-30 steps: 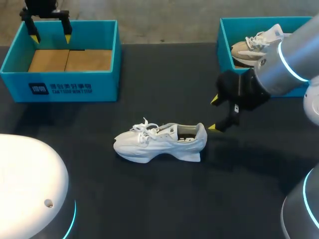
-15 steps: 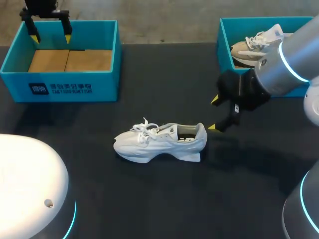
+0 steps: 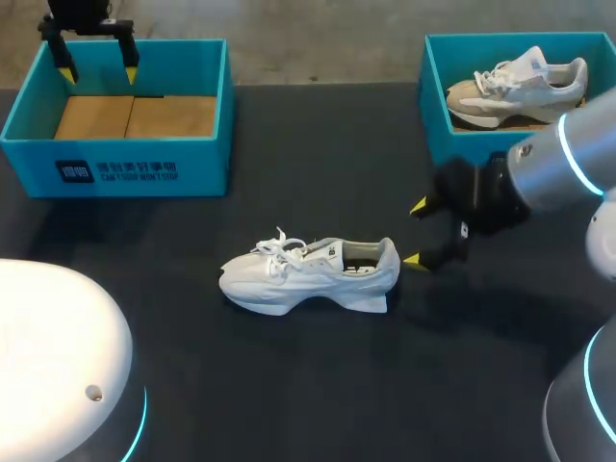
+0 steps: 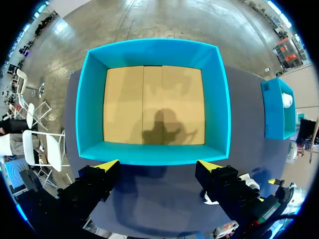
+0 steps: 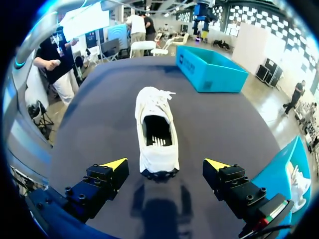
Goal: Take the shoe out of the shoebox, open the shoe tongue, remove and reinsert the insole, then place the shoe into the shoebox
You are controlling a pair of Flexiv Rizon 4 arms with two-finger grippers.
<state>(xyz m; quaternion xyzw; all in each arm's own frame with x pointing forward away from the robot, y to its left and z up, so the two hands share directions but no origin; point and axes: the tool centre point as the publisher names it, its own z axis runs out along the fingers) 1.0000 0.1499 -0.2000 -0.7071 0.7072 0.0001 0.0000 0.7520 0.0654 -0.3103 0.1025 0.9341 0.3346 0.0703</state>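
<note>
Head view, right arm [image 3: 563, 159]: silver-grey round link with a thin glowing cyan ring [image 3: 576, 154] around it. The right gripper [image 3: 416, 233] has a matte black, blocky body and two fingers ending in bright yellow wedge tips. The left gripper [image 3: 97, 74] has the same black build and the same yellow tips.

Wrist views: black finger blocks [image 5: 97, 186], studded with round recessed screws [image 5: 85, 178]. One block carries a small red-and-green mark [image 5: 271, 211].

Bases: a glossy white dome [image 3: 48, 346] and a grey dome [image 3: 577, 419], each edged with a cyan light band.

Far right corner, another box in play.
A tan-and-white sneaker [image 3: 515, 85] sits inside the second teal box [image 3: 438, 120] on the dark table [image 3: 318, 385].
</note>
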